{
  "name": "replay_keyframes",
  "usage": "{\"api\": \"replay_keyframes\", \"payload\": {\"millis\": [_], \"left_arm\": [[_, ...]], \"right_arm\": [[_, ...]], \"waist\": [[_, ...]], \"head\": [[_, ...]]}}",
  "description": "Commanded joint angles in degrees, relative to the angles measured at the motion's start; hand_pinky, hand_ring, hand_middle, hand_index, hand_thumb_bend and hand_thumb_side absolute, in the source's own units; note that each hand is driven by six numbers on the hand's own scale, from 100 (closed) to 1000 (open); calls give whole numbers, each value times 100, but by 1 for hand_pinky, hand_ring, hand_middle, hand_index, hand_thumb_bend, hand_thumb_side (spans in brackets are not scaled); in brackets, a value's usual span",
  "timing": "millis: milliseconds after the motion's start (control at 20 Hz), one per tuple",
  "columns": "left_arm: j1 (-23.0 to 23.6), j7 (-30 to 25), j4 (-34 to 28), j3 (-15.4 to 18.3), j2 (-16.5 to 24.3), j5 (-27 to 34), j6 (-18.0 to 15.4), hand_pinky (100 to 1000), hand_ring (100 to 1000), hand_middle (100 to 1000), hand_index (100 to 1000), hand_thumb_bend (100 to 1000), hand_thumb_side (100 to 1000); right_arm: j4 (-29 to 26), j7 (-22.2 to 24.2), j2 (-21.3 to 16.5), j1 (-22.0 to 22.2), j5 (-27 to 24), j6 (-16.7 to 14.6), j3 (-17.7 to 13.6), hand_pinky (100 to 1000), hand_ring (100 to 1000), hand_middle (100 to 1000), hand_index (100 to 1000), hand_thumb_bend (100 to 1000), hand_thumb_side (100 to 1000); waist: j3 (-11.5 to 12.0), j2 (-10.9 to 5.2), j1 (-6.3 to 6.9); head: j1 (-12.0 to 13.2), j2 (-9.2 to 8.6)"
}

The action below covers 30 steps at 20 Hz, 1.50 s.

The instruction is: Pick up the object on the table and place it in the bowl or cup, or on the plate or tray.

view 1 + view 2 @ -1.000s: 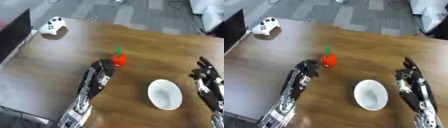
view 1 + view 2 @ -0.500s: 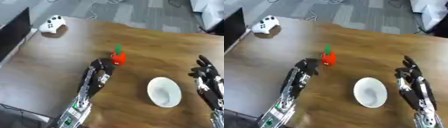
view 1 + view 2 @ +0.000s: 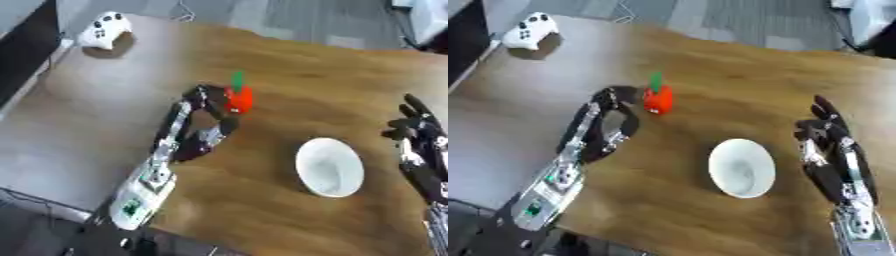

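Observation:
A small red object with a green top [image 3: 239,99] stands upright on the wooden table [image 3: 332,80]. My left hand [image 3: 206,119] lies just left of it, fingers partly curled, fingertips [image 3: 203,94] level with the object and close to it, nothing between them. A white bowl [image 3: 329,167] sits empty to the right and nearer me. My right hand [image 3: 830,143] is held open at the right edge, fingers pointing away from me, apart from the bowl.
A white game controller [image 3: 104,32] lies at the table's far left corner. A black screen [image 3: 24,55] stands along the left edge. The table's near edge [image 3: 262,240] runs askew below the bowl. Grey floor shows beyond the far edge.
The whole picture has shifted, so the camera moved. My left hand has reached further forward, its fingertips now alongside the red object. The right hand holds the same pose.

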Motion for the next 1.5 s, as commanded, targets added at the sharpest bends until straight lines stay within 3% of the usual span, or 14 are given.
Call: {"api": "replay_keyframes", "payload": {"millis": [50, 300, 550, 1100, 1500], "left_arm": [[-220, 72, -38, 32, 263, -37, 10, 1000, 526, 731, 685, 742, 685], [-619, 131, 159, -39, 547, -249, -288, 1000, 554, 751, 718, 801, 673], [-996, 86, 580, -116, 709, -540, -611, 1000, 554, 746, 712, 761, 669], [-1559, 149, 2045, -148, 617, -1354, -1501, 1000, 524, 712, 693, 723, 708], [-1725, 132, 2530, -162, 591, -1648, -1777, 1000, 505, 689, 684, 709, 718]], "right_arm": [[-49, 34, -105, -63, -22, -12, 5, 691, 1000, 1000, 659, 155, 388], [-14, 63, -118, -71, -19, -23, 23, 691, 1000, 1000, 659, 154, 390], [-11, 188, -108, -70, -52, -59, 49, 706, 1000, 1000, 667, 104, 396], [16, 300, -48, -138, -111, -87, 45, 707, 1000, 1000, 663, 100, 398], [-103, 336, -38, -188, -260, -76, 57, 702, 1000, 996, 656, 100, 400]], "waist": [[-26, -87, 6], [-50, -98, -3], [-92, -110, -8], [-224, -92, -38], [-340, -59, -60]], "head": [[85, 35], [177, 51], [252, 38], [347, 33], [361, -19]]}}
